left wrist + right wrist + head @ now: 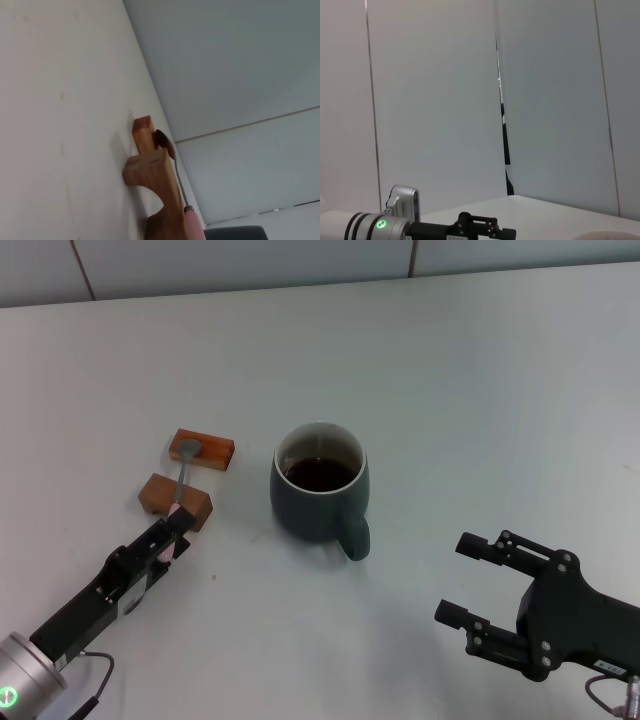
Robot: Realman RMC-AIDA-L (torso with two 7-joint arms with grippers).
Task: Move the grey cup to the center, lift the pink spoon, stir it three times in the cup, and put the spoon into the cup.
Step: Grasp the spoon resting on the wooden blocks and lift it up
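The grey cup (320,502) stands upright on the white table (450,390) near the middle, with dark liquid inside and its handle towards me. Its pale rim shows in the right wrist view (610,235). The pink spoon (182,478) lies across two brown wooden blocks (176,500), left of the cup; it also shows in the left wrist view (176,172). My left gripper (172,532) is at the near block, its fingers part open around the spoon's pink handle. My right gripper (458,579) is open and empty, raised over the table, right of and nearer than the cup.
The far wooden block (203,450) holds the spoon's bowl, and both blocks show in the left wrist view (150,172). The table's far edge meets a pale wall (300,260). My left arm shows in the right wrist view (395,225).
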